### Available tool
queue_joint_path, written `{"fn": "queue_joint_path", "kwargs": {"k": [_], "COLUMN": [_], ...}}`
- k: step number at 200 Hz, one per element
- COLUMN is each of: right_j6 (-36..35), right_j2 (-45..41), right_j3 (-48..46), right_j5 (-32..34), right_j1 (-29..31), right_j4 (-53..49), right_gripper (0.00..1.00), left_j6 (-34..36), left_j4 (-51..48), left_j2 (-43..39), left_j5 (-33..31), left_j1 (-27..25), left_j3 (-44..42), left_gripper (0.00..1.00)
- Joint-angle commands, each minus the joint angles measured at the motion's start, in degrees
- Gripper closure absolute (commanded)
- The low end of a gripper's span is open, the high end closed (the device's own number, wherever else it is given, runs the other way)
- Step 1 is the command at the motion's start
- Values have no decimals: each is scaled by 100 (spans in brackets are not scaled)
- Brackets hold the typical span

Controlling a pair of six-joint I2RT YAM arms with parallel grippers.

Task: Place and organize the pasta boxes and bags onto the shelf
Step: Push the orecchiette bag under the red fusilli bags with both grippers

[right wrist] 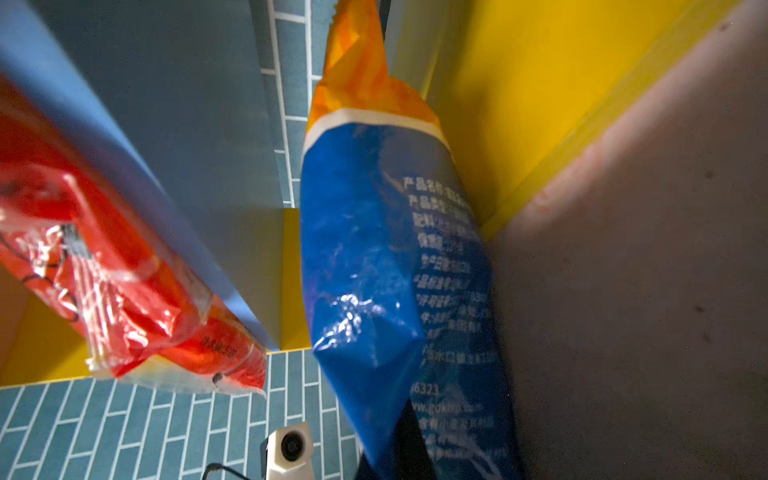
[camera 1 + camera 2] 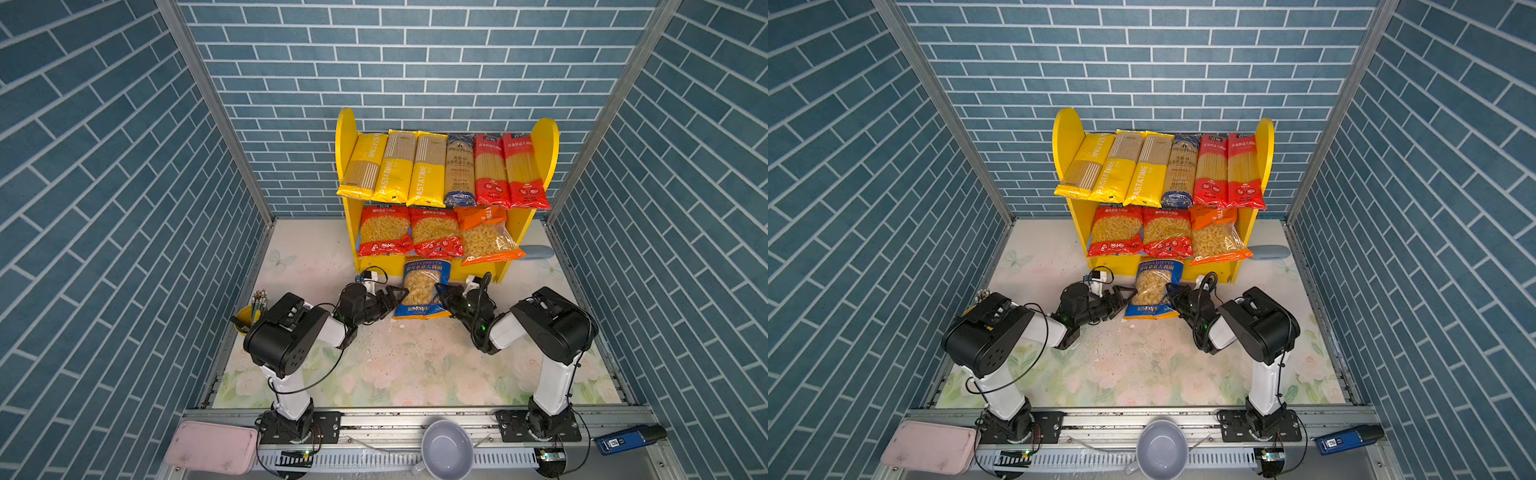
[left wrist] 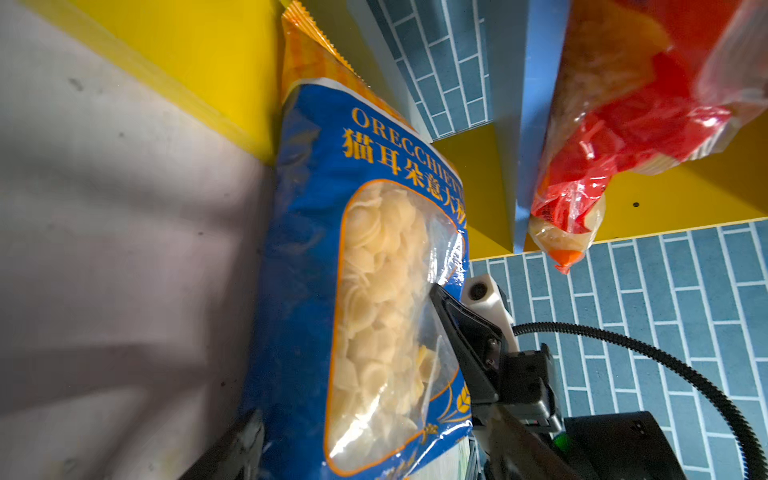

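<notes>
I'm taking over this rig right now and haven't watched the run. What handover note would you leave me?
Left gripper: open, at the blue bag's left edge.
Right gripper: shut on the blue bag's right edge.
Blue bag: tilted back, face up, in front of the shelf.
Done: six long packs on top; two red bags and the orange bag below.
Left: get the blue bag onto the shelf; the lower row looks nearly full.
</notes>
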Motion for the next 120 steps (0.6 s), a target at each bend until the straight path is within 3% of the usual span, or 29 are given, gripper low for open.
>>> {"fn": "queue_joint_path", "kwargs": {"k": [1,71,106,120], "right_j6": [481,850,797,789], "right_j2": [-60,373,107,16], "right_j3": [406,891,387,164], "right_j5": [641,398,227,68], "right_j1": [-90,-271,-334,-392], "right_j4": [809,263,-50,-37], "right_gripper": [100,100,70,64], "left_j6": [138,572,716,718], "left_j4": [-221,-1126,-1245,-1225], "left_j2": [-179,-570,-588,-577], "left_j5": [39,-179,-310,-305], "left_j1": [-37,-21,-12,0], "left_j3": [142,140,5,4], "left_gripper": [15,11,10,10]}}
